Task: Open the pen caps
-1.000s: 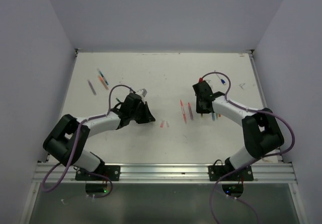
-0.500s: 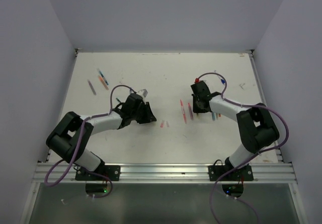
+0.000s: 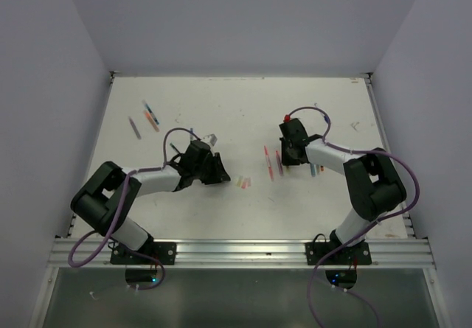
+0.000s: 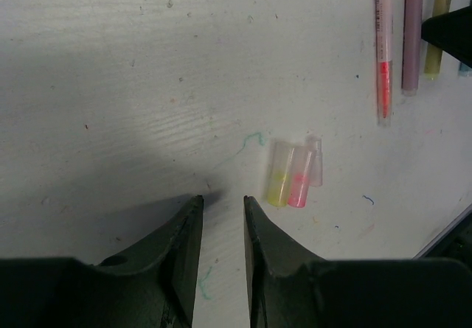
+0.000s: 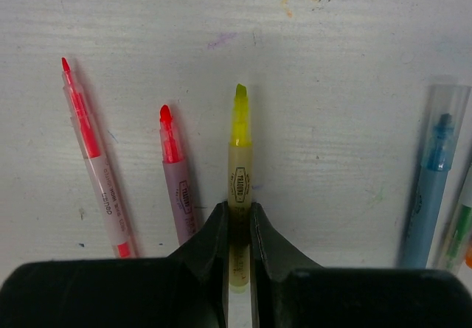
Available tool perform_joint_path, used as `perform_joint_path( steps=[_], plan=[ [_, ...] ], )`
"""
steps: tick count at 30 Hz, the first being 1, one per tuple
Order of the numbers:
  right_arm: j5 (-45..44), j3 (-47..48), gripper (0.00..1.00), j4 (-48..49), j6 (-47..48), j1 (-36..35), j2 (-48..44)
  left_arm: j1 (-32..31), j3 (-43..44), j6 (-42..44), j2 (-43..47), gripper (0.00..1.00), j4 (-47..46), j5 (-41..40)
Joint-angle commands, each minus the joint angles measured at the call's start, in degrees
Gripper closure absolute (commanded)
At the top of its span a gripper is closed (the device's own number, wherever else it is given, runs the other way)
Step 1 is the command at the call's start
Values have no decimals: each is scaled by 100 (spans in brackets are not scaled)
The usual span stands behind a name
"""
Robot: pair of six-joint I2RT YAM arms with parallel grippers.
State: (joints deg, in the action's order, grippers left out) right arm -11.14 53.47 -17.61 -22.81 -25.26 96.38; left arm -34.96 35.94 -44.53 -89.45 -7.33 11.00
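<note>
Three pen caps lie together on the table: yellow [image 4: 280,184], pink [image 4: 301,188] and clear [image 4: 316,162]. They also show in the top view [image 3: 243,183]. My left gripper [image 4: 221,203] is open and empty, just left of the caps; it also shows in the top view [image 3: 221,175]. My right gripper [image 5: 237,214] is shut on an uncapped yellow pen [image 5: 239,158] that lies on the table. It shows in the top view too [image 3: 286,158]. Beside the yellow pen lie an uncapped pink pen [image 5: 92,158] and a mauve pen with a red tip [image 5: 177,173].
A capped blue pen [image 5: 431,180] and a green pen [image 5: 457,232] lie right of my right gripper. More pens lie at the far left [image 3: 150,114] of the white table [image 3: 221,99]. Grey walls enclose the table on three sides.
A yellow cap now lies beside the pink and clear caps in front of my left gripper, which has shifted slightly nearer. My right gripper has moved left to the row of uncapped pens.
</note>
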Motion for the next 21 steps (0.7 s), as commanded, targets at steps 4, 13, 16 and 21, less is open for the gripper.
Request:
perform_joint_path(
  steps=[4,13,16,21],
  plan=[
    [235,49,85,214,40,12,57,-37,-26,-73,375,68,-181,-274],
    [761,-56,79,424,40,12,-40,-20,755,208,683,69,592,-819],
    [771,-83,77,433,39,12,-128,-20,949,348,736,68,933,-1012],
    [674,-91,65,354,66,12,-277,77,1222,472,789,62,1208,-1074]
  ],
)
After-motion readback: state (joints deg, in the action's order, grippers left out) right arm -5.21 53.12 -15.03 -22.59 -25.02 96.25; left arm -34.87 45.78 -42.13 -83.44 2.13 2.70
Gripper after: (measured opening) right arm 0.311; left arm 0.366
